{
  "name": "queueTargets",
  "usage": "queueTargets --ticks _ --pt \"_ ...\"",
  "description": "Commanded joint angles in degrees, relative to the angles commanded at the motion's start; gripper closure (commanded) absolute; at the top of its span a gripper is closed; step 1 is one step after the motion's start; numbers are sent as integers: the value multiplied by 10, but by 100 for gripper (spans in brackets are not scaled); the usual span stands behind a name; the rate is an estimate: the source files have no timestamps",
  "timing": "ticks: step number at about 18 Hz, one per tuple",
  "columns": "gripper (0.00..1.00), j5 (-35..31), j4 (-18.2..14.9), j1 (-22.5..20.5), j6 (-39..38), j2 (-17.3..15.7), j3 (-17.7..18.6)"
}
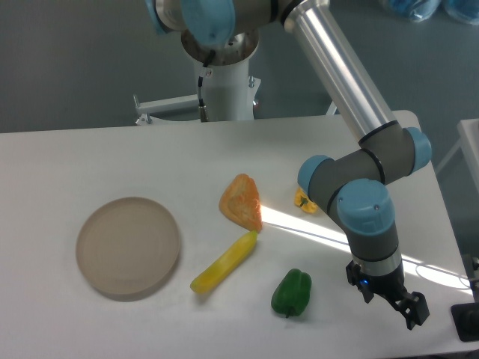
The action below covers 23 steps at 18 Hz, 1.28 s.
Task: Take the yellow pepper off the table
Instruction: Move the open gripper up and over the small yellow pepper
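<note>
Where the white flat surface (pixel 90 161) nears its front right rim, I see the black two-finger hand (pixel 408 307) hanging well above it, close to that edge; it holds nothing, though I cannot tell how wide its fingers stand. Just left of it lies the glossy green toy bell pepper (pixel 292 292), with bare room between them. Further left sit the long lemon-yellow banana-like piece (pixel 224 262) and the round beige plate (pixel 129 247). Beyond them rests the orange wedge-shaped toy (pixel 242 202). The small orange-yellow toy pepper (pixel 303 200) lies past that, mostly hidden behind the grey arm joint (pixel 329 179), so I cannot read its axis.
</note>
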<state>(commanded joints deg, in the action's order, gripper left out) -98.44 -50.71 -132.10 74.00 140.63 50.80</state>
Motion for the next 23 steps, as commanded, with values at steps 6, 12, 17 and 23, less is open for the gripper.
queueTargets --ticks 6,12,17,23 --pt "0 1 0 0 -3 -15 16" --pt "0 6 -41 -15 -3 -95 93" --pt "0 17 -166 -38 -8 -169 143" --pt "0 119 -183 -95 -18 -276 284"
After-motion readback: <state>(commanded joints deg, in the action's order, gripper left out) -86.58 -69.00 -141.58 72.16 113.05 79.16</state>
